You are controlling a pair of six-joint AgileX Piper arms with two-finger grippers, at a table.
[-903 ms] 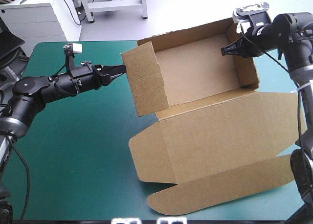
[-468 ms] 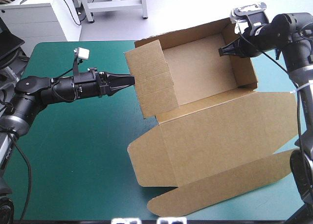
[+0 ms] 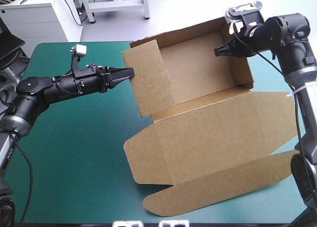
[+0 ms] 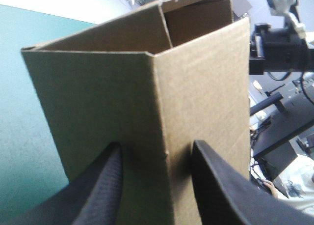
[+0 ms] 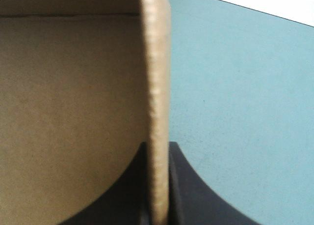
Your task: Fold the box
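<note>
The brown box (image 3: 198, 71) stands as an open tray toward the table's far side, with its walls raised. Its lid (image 3: 218, 133) lies flat toward the front, the rounded tuck flap (image 3: 218, 187) nearest the front edge. My left gripper (image 3: 130, 72) is against the outside of the tray's left wall. In the left wrist view its black fingers (image 4: 157, 146) stand apart, open, with the creased wall (image 4: 98, 87) just ahead of them. My right gripper (image 3: 218, 52) pinches the top of the right wall. In the right wrist view the wall's edge (image 5: 156, 87) runs between the nearly closed fingers (image 5: 157, 146).
Bare teal-green cover (image 3: 74, 152) stretches left of the box and along the front left. The lid's flaps reach close to the table's front and right edges. A strip of cover (image 3: 277, 73) shows to the right of the tray.
The whole box has slid leftward on the table, lid included. My right gripper moved left with the wall it holds. My left gripper opened partway and otherwise barely moved.
</note>
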